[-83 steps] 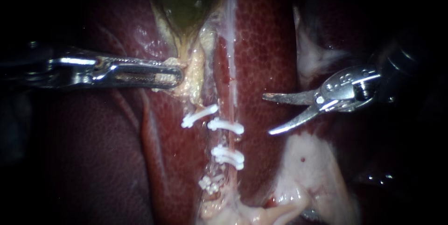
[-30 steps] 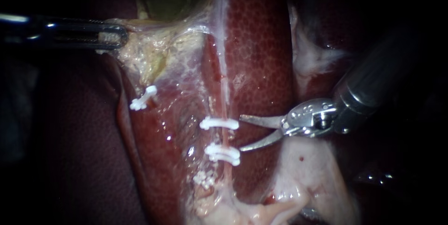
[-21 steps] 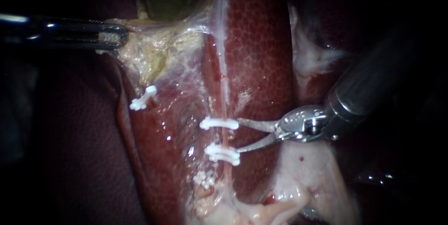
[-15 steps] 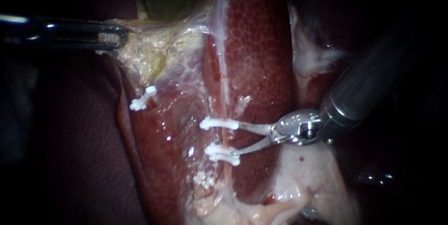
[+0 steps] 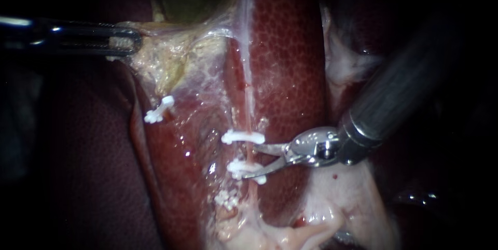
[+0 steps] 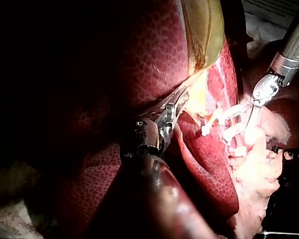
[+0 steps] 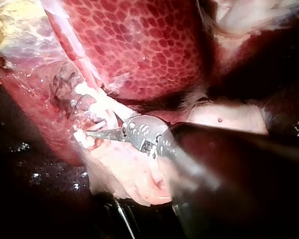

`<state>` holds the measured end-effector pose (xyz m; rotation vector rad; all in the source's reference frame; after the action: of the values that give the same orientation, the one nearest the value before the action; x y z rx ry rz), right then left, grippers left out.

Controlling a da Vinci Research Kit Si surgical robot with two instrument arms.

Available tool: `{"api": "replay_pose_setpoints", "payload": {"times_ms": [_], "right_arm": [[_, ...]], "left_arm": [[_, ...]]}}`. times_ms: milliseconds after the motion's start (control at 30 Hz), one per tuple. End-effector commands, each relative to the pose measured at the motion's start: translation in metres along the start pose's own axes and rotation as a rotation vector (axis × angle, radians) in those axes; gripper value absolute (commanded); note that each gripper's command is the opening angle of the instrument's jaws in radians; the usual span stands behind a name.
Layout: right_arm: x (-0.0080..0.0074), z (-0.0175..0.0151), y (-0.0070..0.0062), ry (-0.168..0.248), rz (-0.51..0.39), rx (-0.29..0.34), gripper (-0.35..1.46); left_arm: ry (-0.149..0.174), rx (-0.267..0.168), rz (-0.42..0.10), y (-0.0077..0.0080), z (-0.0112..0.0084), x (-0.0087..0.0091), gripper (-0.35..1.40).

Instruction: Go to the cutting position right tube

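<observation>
- We grip pale yellow tissue in our left instrument.
- We hold our right instrument with its curved blades apart, astride the thin pink right tube.

Two instruments are in view: the left instrument and the right instrument. White clips show: the upper-left clip, the middle clip, the lower clip and another below it.

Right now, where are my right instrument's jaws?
Endoscope view, centre: the right instrument comes in from upper right, jaws open at the right tube, between its upper clip and lower clip.
</observation>
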<state>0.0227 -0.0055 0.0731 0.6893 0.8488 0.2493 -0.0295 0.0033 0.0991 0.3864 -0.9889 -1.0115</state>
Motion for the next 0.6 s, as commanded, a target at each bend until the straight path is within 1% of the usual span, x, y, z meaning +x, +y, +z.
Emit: {"api": "replay_pose_setpoints", "payload": {"times_ms": [33,167,267,400,600], "right_arm": [[0.0000,0.0002,0.0000,-0.002,0.003,0.003,1.43],[0.0001,0.0009,0.0001,0.001,0.005,0.017,1.43],[0.0003,0.0012,0.0003,0.011,0.016,0.033,1.43],[0.0006,0.0016,0.0007,0.042,0.033,0.078,1.43],[0.0007,0.0023,0.0012,0.076,0.059,0.158,1.43]], "left_arm": [[0.000,0.000,0.000,0.0000,0.0000,0.0000,-0.35],[0.000,-0.001,0.000,-0.0001,0.0000,0.0000,-0.35],[0.000,-0.001,0.000,-0.0001,0.0001,0.0000,-0.35],[0.000,-0.001,0.000,-0.0001,0.0001,0.0000,-0.35],[-0.001,-0.002,-0.001,-0.0001,0.0002,0.0000,-0.35]]}}
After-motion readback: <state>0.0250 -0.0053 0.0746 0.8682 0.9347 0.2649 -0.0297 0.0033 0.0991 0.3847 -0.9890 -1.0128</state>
